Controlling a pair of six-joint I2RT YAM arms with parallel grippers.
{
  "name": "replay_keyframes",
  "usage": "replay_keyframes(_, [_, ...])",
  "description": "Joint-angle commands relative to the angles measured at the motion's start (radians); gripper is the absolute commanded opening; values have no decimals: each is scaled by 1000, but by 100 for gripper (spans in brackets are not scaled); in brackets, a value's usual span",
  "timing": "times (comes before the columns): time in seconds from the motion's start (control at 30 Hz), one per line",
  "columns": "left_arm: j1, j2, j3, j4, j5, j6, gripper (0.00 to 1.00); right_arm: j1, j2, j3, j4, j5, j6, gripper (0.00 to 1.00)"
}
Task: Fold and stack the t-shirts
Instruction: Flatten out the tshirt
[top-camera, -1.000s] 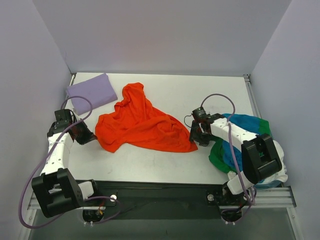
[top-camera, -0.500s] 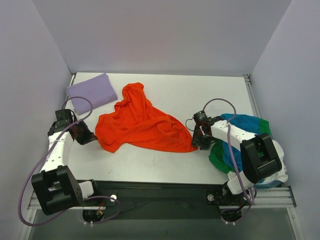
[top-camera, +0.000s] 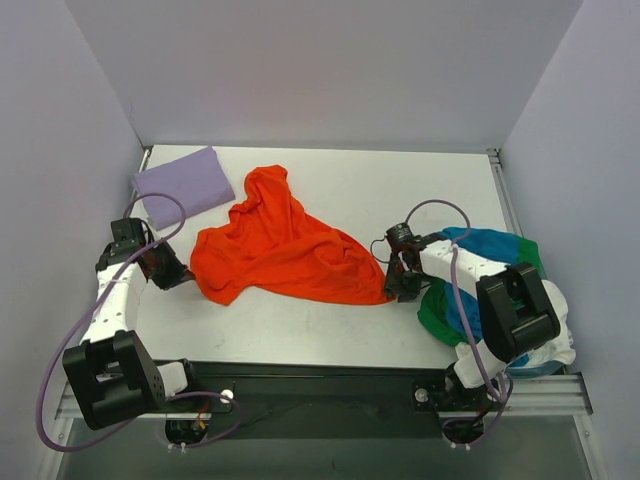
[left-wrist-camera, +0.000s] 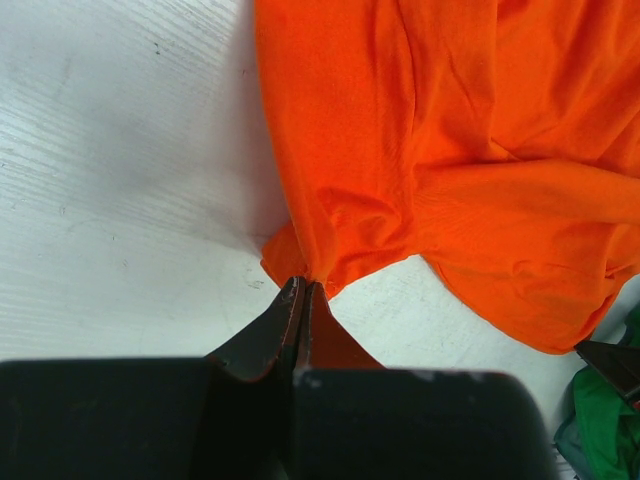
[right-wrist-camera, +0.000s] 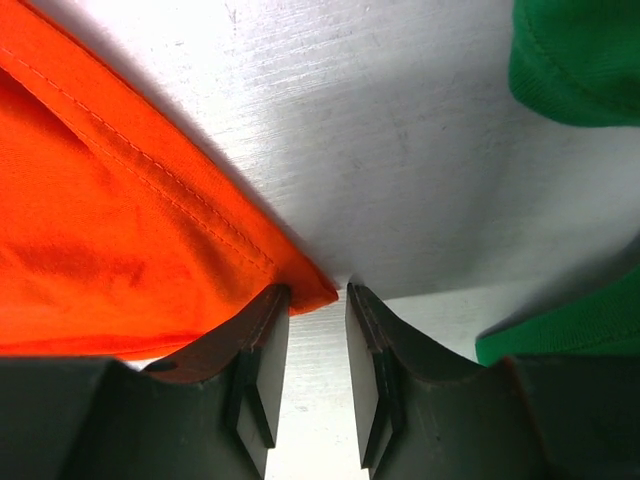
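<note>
The orange-red t-shirt (top-camera: 285, 252) lies crumpled across the middle of the table. My left gripper (top-camera: 183, 276) is shut on its left corner (left-wrist-camera: 300, 270), the cloth pinched at the fingertips. My right gripper (top-camera: 393, 287) is open at the shirt's right corner (right-wrist-camera: 310, 290); the hemmed tip sits just between the jaws, which stand apart. The lavender t-shirt (top-camera: 182, 184) lies folded at the back left. Green (top-camera: 436, 312), blue (top-camera: 490, 247) and white (top-camera: 552, 352) t-shirts are heaped at the right, under my right arm.
Grey walls enclose the table on three sides. A black rail (top-camera: 320, 375) runs along the near edge. Green cloth (right-wrist-camera: 575, 55) shows close to my right fingers in the right wrist view.
My right gripper has shifted slightly toward the near edge along the shirt's right corner. The left gripper and the shirt have not visibly moved.
</note>
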Motion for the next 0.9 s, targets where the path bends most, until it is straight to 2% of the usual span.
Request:
replay_keyframes(0.0, [1, -3, 34, 34, -1, 1, 0, 1, 64, -11, 12, -22, 5, 29])
replay_keyframes(0.1, [1, -8, 31, 37, -1, 1, 0, -1, 82, -5, 22, -31, 1, 21])
replay_keyframes(0.2, [1, -8, 29, 37, -10, 5, 0, -1, 93, 13, 18, -40, -9, 4])
replay_keyframes(0.27, [1, -9, 29, 37, -20, 7, 0, -1, 84, 37, -10, -43, -16, 0])
replay_keyframes(0.43, [-1, -37, 54, 54, -16, -39, 0, -33, -8, 137, -123, -36, -36, 0])
replay_keyframes(0.57, [-2, -84, 124, 76, 1, -157, 0, -85, -120, 287, -263, -29, -74, 0])
replay_keyframes(0.7, [-2, -118, 267, 21, -16, -235, 0, -125, -174, 476, -381, -3, -130, 0])
replay_keyframes(0.87, [-4, -143, 543, -15, -27, -332, 0, -154, -221, 723, -519, 15, -180, 0])
